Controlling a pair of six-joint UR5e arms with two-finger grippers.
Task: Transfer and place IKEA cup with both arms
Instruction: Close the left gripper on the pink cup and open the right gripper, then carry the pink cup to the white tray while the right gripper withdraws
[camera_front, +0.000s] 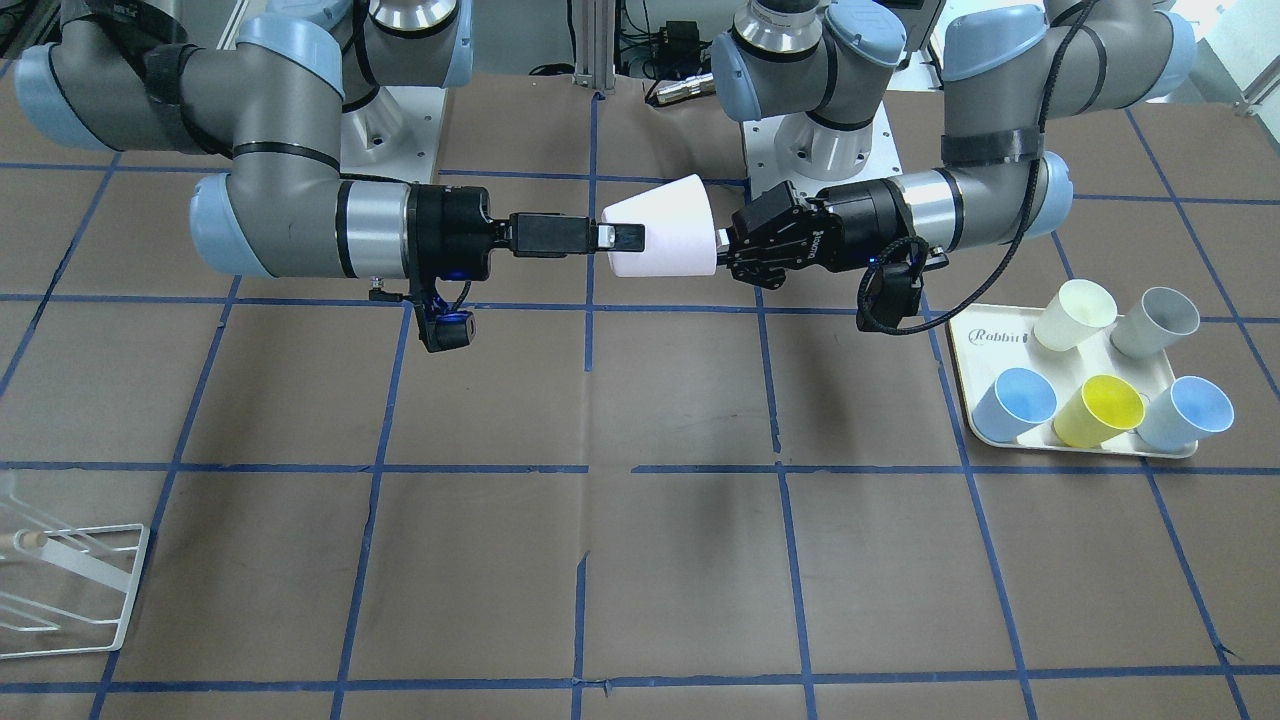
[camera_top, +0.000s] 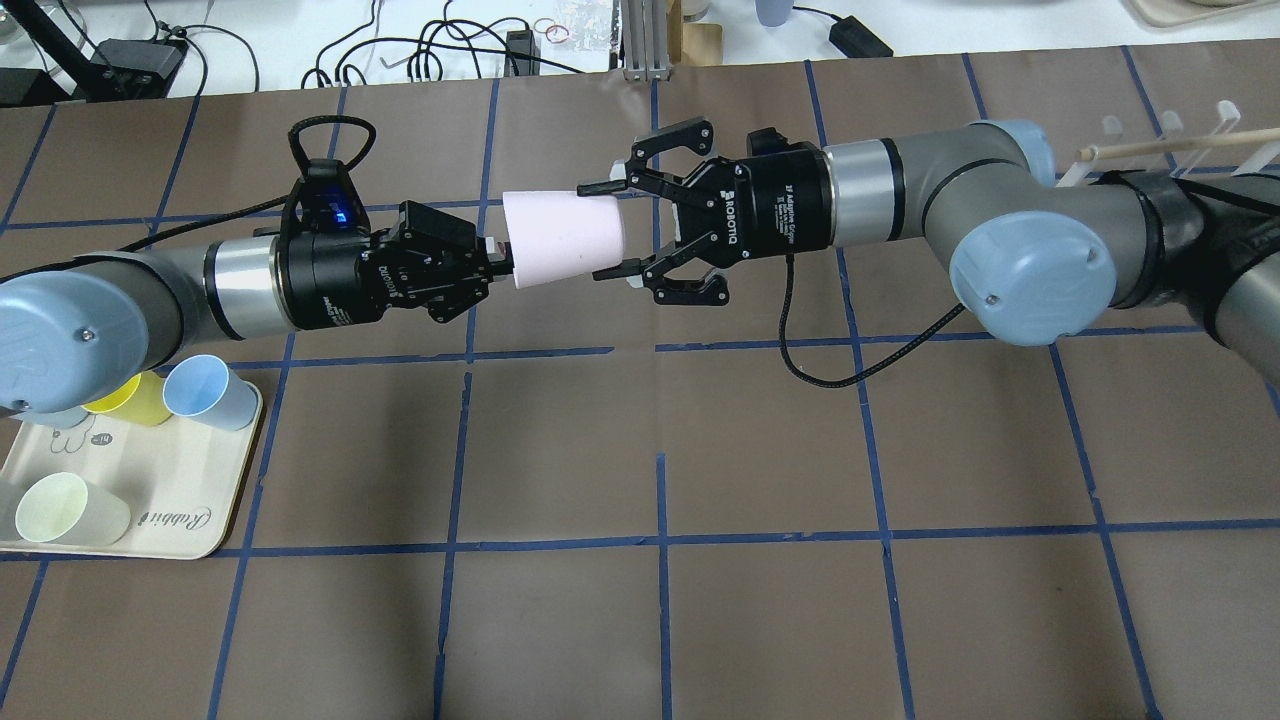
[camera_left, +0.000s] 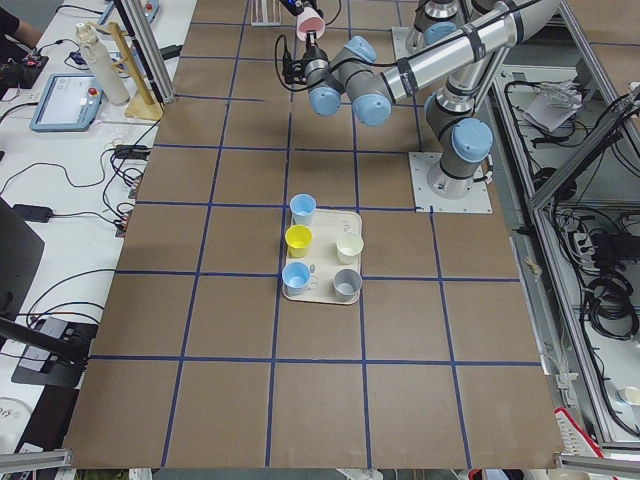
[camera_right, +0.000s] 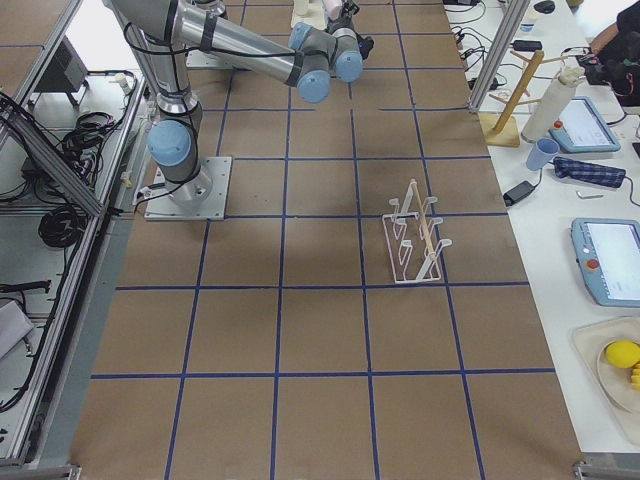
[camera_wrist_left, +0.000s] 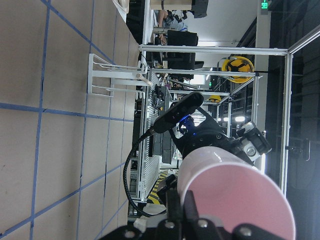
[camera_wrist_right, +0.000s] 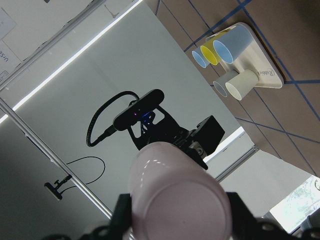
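The pale pink IKEA cup hangs on its side in mid-air above the table's back middle, and it also shows in the overhead view. My left gripper is shut on the rim of its wide end, seen on the right of the front view. My right gripper straddles the narrow base end, with one finger against each side of the cup; it shows edge-on in the front view. In the wrist views the cup fills the foreground between the fingers.
A cream tray on my left side holds a cream-white cup, a grey cup, a yellow cup and two light blue cups. A white wire rack stands on my right side.
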